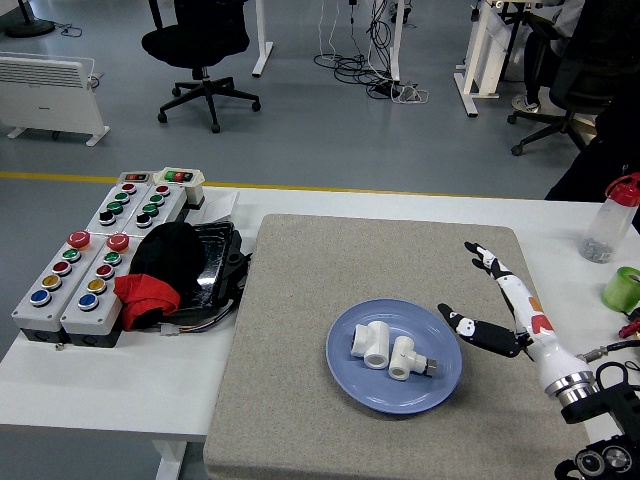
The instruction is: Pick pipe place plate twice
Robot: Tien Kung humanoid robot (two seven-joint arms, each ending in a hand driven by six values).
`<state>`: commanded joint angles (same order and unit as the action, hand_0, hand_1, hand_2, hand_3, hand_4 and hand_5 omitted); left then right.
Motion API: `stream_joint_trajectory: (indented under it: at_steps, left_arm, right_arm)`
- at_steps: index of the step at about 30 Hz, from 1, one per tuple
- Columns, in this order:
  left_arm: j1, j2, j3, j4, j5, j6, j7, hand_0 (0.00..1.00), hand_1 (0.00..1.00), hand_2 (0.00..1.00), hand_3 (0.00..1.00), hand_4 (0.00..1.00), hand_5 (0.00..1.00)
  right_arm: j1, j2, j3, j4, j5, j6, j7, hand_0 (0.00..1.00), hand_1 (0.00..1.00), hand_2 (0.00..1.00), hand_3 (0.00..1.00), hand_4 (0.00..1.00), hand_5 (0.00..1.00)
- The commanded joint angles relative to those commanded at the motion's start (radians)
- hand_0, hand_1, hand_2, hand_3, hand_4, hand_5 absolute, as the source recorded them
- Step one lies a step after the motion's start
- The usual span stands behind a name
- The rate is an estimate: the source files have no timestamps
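Observation:
Two white pipe fittings lie side by side on the blue plate (pixel 350 378): one (pixel 369 345) at the left, the other (pixel 404 358) just right of it. The plate sits on the grey mat (pixel 390 260). My right hand (pixel 482 295) is raised to the right of the plate, its fingers spread and empty, clear of both fittings. My left arm does not show.
Two grey button boxes (pixel 75 280) stand at the left with a black and red cloth (pixel 160 265) over a black tray. A clear bottle with a red cap (pixel 610 218) and a green cup (pixel 624 288) stand at the right edge.

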<state>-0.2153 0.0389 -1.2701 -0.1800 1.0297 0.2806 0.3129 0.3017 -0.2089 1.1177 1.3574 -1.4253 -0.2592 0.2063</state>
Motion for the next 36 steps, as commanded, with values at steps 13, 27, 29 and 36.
stream_joint_trajectory:
  at_steps: [13, 27, 29, 36]
  left_arm:
    - [-0.009, 0.003, -0.003, 0.0, 0.008, -0.002, -0.002, 0.71, 0.745, 0.718, 0.654, 0.397, 0.998]
    - [-0.014, 0.003, -0.01, 0.0, 0.016, -0.001, -0.004, 0.71, 0.744, 0.719, 0.654, 0.397, 0.998]
    - [-0.013, 0.002, -0.01, 0.0, 0.018, -0.001, -0.004, 0.71, 0.744, 0.719, 0.654, 0.397, 0.998]
    - [-0.009, 0.004, -0.008, 0.0, 0.018, 0.0, -0.004, 0.71, 0.745, 0.718, 0.654, 0.397, 0.998]
  right_arm:
    - [-0.094, -0.006, 0.29, 0.036, 0.553, 0.166, -0.081, 0.822, 0.789, 0.894, 0.857, 0.669, 0.49]
    - [-0.135, -0.008, 0.347, 0.037, 1.105, 0.091, -0.087, 0.805, 0.769, 0.849, 0.808, 0.63, 0.504]
    - [-0.136, -0.005, 0.345, 0.034, 1.124, 0.065, -0.081, 0.805, 0.769, 0.849, 0.808, 0.63, 0.504]
    - [-0.144, -0.002, 0.32, 0.031, 1.133, 0.061, -0.07, 0.8, 0.764, 0.833, 0.799, 0.621, 0.532]
